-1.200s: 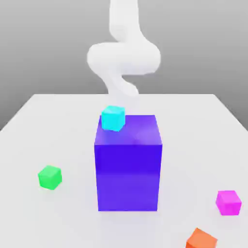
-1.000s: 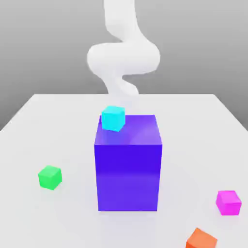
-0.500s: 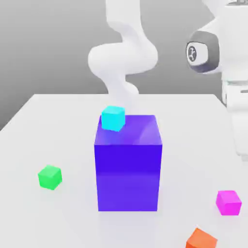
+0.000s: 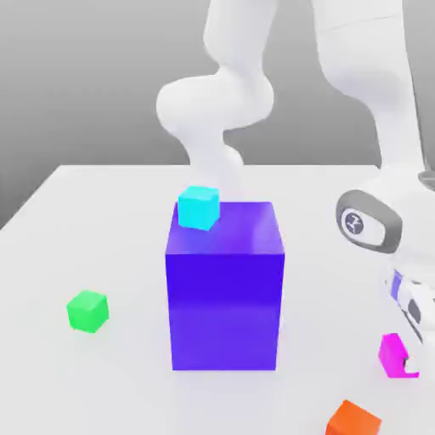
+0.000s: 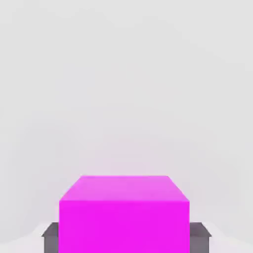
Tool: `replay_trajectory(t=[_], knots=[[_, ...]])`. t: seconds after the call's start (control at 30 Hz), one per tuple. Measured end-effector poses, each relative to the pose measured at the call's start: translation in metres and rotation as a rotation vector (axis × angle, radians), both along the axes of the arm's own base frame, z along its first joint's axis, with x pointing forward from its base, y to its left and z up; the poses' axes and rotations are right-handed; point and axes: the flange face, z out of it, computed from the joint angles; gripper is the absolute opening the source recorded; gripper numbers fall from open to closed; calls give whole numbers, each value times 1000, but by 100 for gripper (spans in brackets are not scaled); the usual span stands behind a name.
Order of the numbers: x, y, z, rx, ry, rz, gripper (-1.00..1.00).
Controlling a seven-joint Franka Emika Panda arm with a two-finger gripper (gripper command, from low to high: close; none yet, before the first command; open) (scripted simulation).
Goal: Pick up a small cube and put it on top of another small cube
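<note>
The small magenta cube [image 4: 390, 353] rests on the white table at the exterior view's right, partly covered by my hand. My gripper [image 4: 401, 361] has come down over it. In the hand view the magenta cube [image 5: 123, 212] sits between the two grey fingertips [image 5: 50, 236] of my gripper [image 5: 124, 238], which press on its two sides, so the gripper is shut on it. The small green cube [image 4: 87, 310] lies on the table at the exterior view's left, far from the gripper.
A big blue-purple block [image 4: 225, 289] stands mid-table between the two small cubes, with a cyan cube [image 4: 199, 207] on its back corner. An orange cube [image 4: 353, 419] lies near the table's front edge, close to the magenta one. The table [image 4: 102, 212] is white.
My arm swung in on the exterior view's right and came down onto the magenta cube. The jaws went from open to shut on it. No cube has shifted.
</note>
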Motion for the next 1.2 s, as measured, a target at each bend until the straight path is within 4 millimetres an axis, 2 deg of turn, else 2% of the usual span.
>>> replay_trajectory(t=[0.03,0.07,0.23,0.4,0.43,0.5,0.57,0.67,0.77,0.83,0.9,1.03,1.1,1.2], knots=[[0,0,-6,0,0,0,-100],[0,0,-2,-1,0,1,-100],[0,0,51,1,-1,-1,-100],[30,-1,91,81,-68,-88,-100],[40,-12,99,86,-86,-101,-100],[62,-48,114,83,-123,-118,-100],[82,-93,129,69,-159,-137,-100],[105,-183,150,33,-208,-193,-100],[105,-272,167,-20,-233,-213,-100],[94,-324,173,-55,-232,-207,-100],[77,-367,177,-83,-224,-189,-100],[31,-450,180,-122,-196,-163,-100],[5,-479,175,-126,-170,-150,-100],[-29,-503,160,-109,-120,-113,-100]])
